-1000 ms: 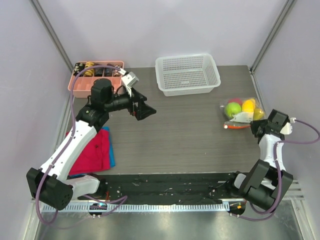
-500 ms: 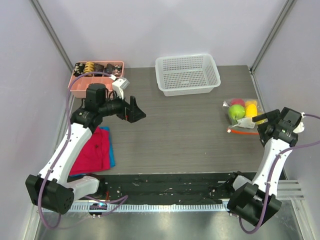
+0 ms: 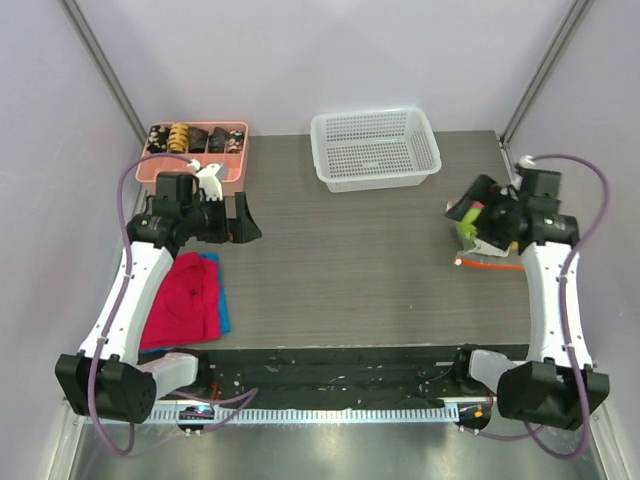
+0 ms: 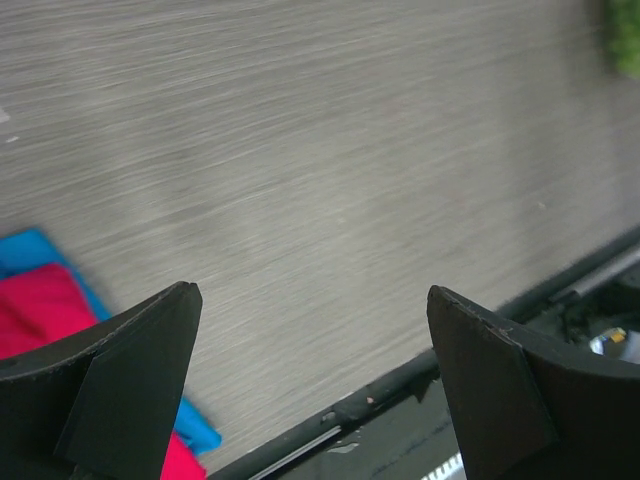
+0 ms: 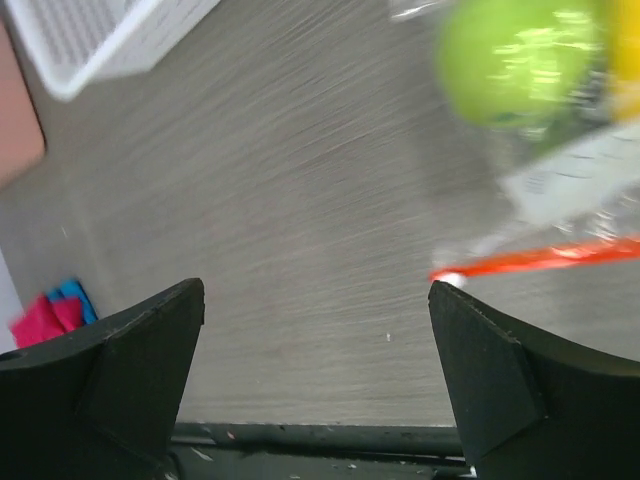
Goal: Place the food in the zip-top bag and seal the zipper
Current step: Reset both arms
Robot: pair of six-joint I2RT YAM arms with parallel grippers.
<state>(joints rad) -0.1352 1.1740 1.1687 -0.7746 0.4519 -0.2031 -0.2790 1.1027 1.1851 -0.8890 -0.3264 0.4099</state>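
Though half-hidden overhead, green apple point(image 5: 515, 60) plain at wrist, left end effector point(image 4: 312, 292) agape, right end effector point(image 5: 317, 288) agape.

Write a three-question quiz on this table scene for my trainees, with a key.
1. True or false: the right gripper is shut on the bag.
2. Multiple choice: the white basket holds A) fruit, B) a cloth, C) nothing that shows.
3. Short answer: what colour is the strip along the bag's mouth?

Key:
1. False. Its jaws stand wide apart with nothing between them.
2. C.
3. Orange-red.
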